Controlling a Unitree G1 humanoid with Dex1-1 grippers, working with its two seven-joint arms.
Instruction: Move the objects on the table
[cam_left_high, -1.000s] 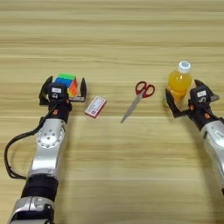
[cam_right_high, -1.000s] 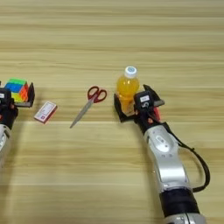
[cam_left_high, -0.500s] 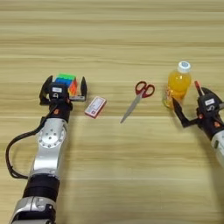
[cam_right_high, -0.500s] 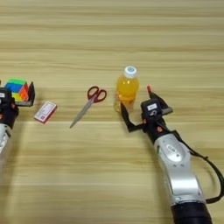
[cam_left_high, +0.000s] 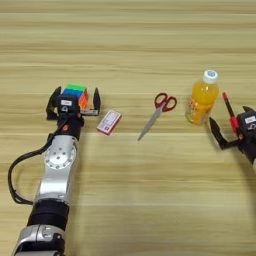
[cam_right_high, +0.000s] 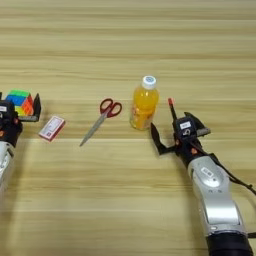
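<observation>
left hand fingers spread either side of puzzle cube, rigid, grab flat faces. right hand spread wide, gripping nothing, bottle just left of it, probably slick and tippy, grab mid-body.

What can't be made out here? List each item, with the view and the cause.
Puzzle cube: the near face is hidden behind the left gripper in both views; contact with its fingers is unclear.
Red pen: the lower end is behind the right gripper in the right eye view; it is not held.
Right gripper: partly cut off by the right edge in the left eye view.
Card: the print is too small in both views.
</observation>
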